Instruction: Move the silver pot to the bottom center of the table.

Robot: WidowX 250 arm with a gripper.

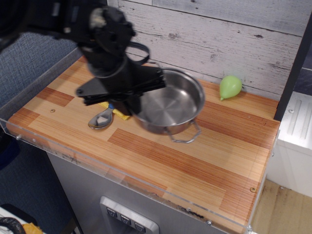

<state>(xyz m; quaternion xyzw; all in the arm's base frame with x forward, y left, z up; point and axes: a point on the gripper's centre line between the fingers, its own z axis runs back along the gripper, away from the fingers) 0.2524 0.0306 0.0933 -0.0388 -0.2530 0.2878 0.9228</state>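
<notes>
The silver pot (170,103) is shiny and round, with a wire loop handle hanging at its front. It is lifted off the table (229,161) and tilted, over the middle of the board. My black gripper (139,103) is shut on the pot's left rim; the fingertips show below the wrist. The arm covers most of the yellow cloth behind it.
A metal spoon (101,118) lies left of the pot, its blue handle hidden under the arm. A small green balloon-like object (229,86) sits at the back right by the plank wall. A clear acrylic rim (122,170) edges the front and left.
</notes>
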